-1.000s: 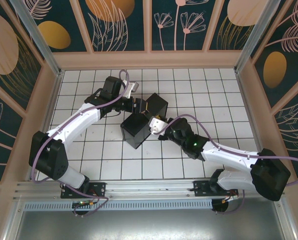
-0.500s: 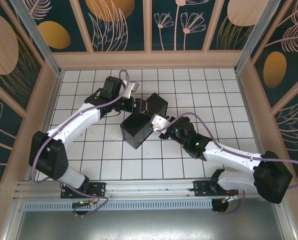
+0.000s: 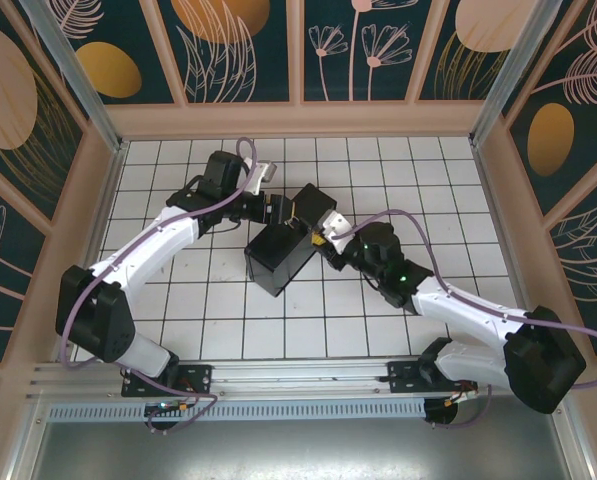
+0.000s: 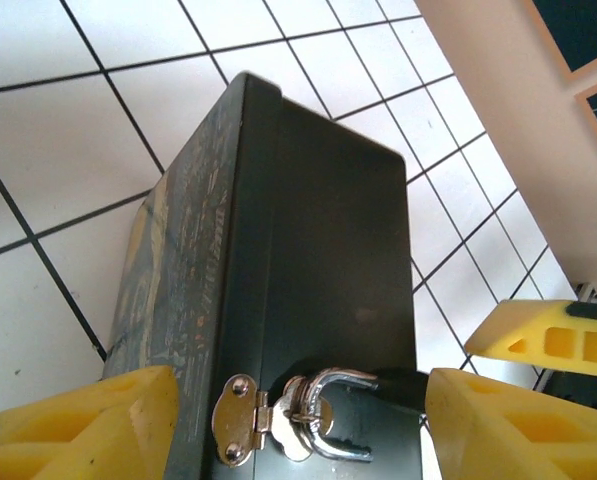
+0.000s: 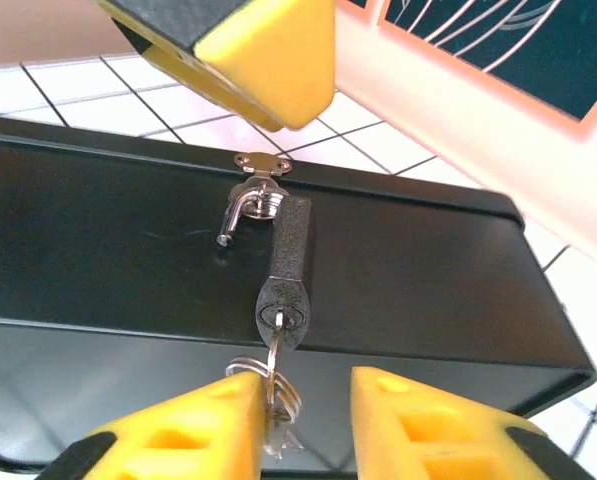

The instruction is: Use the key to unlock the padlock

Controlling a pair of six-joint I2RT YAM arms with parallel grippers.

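Note:
In the right wrist view the padlock [image 5: 286, 255] hangs by its shackle from the hasp [image 5: 261, 165] of the dark box [image 5: 128, 250]. One shackle end stands free of the body. The key [image 5: 276, 345] sits in the keyhole, its ring [image 5: 268, 385] lying against one finger [image 5: 178, 430] of my right gripper [image 5: 308, 400], which is open around it. My left gripper [image 4: 303, 425] is open, its yellow fingers [image 4: 78, 420] spread either side of the box [image 4: 318, 250] and the shackle [image 4: 348, 378]. From above, both grippers [image 3: 278, 210] [image 3: 323, 235] meet at the box [image 3: 278, 258].
White tiled floor [image 3: 228, 320] lies around the box. Pale wooden walls [image 3: 298, 120] enclose the workspace on three sides. A yellow finger of the left gripper [image 5: 248, 50] hangs just above the hasp in the right wrist view.
My right gripper has moved only slightly at the box, reaching the padlock. The box has shifted slightly. The left arm has barely moved.

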